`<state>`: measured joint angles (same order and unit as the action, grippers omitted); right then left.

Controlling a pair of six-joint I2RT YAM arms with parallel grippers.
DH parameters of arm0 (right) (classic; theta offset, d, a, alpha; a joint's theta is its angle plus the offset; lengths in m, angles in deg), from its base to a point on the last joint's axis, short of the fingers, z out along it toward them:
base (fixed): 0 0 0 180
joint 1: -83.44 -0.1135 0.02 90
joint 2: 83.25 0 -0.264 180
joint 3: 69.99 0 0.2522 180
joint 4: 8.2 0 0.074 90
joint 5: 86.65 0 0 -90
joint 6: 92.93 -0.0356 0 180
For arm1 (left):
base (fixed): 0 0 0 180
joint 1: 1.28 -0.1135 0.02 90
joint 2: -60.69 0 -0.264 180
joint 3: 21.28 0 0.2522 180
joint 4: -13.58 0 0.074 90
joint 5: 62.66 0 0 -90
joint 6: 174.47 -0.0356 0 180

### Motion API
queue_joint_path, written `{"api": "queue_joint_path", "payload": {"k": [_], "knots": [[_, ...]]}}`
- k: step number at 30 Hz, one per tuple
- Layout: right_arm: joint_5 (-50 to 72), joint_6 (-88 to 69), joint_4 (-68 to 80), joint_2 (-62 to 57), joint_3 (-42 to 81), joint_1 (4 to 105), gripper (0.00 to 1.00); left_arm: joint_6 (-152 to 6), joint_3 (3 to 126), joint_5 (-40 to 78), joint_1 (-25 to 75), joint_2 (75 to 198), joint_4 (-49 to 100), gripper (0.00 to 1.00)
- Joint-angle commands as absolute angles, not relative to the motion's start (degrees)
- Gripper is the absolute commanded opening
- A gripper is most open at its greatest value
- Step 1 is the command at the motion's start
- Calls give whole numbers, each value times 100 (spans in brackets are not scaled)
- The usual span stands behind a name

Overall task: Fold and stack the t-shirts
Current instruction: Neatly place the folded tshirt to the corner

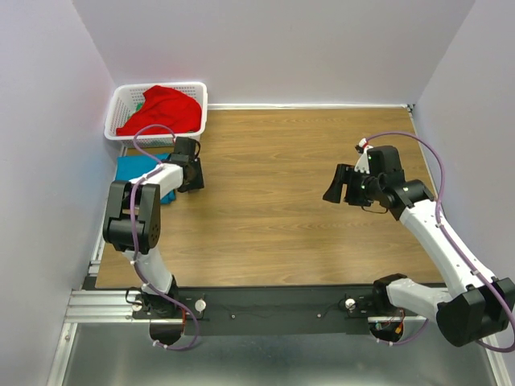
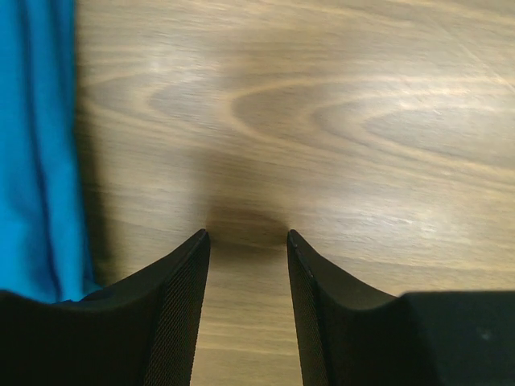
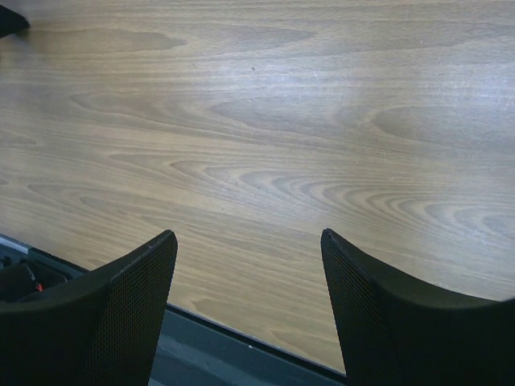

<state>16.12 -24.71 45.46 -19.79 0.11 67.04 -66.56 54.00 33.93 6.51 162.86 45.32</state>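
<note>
Left hand point(image 2: 245, 235) hovers low over the wooden desk point(image 1: 273, 201), its fingers a little apart and holding nothing. The blue t-shirt point(image 2: 32, 145) lies flat just beside it, at the left edge of the desk. I see my right hand point(image 3: 247, 233) spread wider, also with nothing in it, well apart from the cloth. I count three t-shirts. The red t-shirt point(image 1: 161, 111) lies crumpled in one white basket point(image 1: 201, 100) at the far left corner. Pale walls point(image 1: 322, 48) close three sides.

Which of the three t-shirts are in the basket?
The red t-shirt and the green one, bunched in the white basket at the far left corner. The teal-blue t-shirt lies outside it on the table.
</note>
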Motion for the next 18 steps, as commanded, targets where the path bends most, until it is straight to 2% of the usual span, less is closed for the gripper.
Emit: {"api": "queue_joint_path", "payload": {"k": [1,10,18], "knots": [[1434,-2367,4731,-2067,-68,6718,79,-6619,5128,3339,426,16264,4536,51],[1398,-2359,4740,-2023,2,6727,79,-6716,5058,4481,329,16176,5019,52],[1328,-2376,4775,-2085,20,6727,79,-6751,5180,4904,215,16071,5221,53]]}}
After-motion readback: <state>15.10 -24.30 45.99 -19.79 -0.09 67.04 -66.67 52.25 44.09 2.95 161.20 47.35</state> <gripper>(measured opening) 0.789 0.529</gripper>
